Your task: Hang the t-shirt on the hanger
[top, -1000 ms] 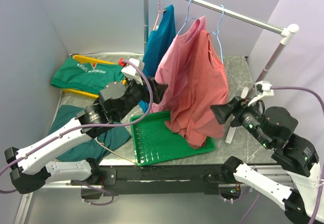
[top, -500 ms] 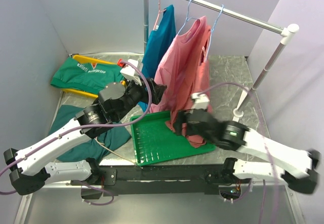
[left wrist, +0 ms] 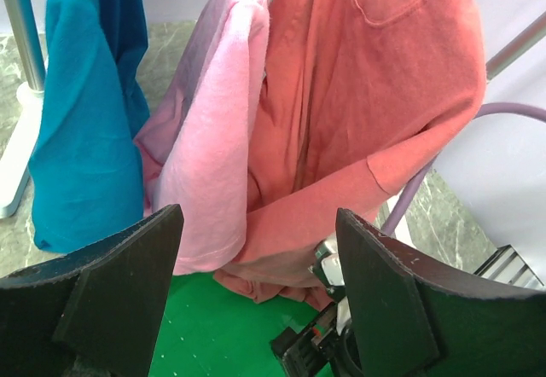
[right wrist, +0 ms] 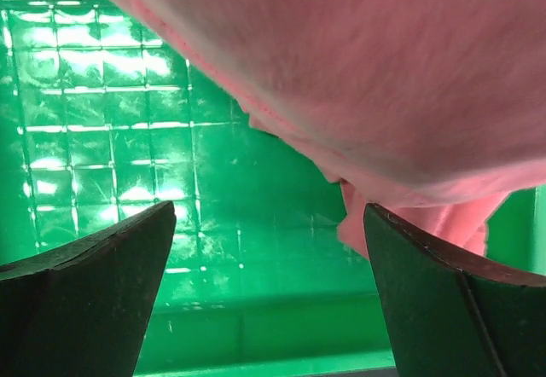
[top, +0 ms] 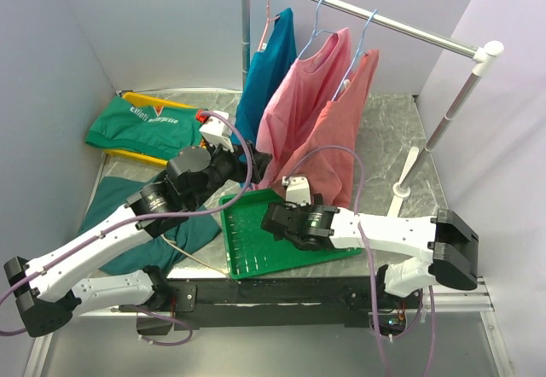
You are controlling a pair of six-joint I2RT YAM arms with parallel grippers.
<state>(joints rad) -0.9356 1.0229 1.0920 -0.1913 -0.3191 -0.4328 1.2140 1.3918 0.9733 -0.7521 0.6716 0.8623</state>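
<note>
Three garments hang from the rail [top: 409,26] at the back of the bench [top: 401,130], and the one I care about is the last of them. Starting at the far left, a folded green cloth [top: 145,125] lies flat and plays no part. Next, my left fingers [left wrist: 119,292] hover in front of the hanging clothes, spread wide with nothing between them. Just past them hangs the teal t-shirt [top: 264,70]. Low over the green tray [top: 256,245] my right fingers [right wrist: 85,283] are also wide apart and hold nothing. A pinkish hem hangs just above them, and from that wrist view I cannot tell which shirt it belongs to. Then comes the lighter pink t-shirt [top: 294,104], touching its neighbour. Furthest right is the t-shirt [top: 341,130], the darker salmon-red one. Its neck sits up at the light blue hanger [top: 372,19], which is hooked on the rail, and its body slants down toward the tray.

My reading is that the main work is only partly done: the t-shirt is only partly on the hanger and neither arm has hold of it. The near shoulder is not yet on the wire, so what is left is to grasp the t-shirt with my right gripper and pull that side onto the hanger
</note>
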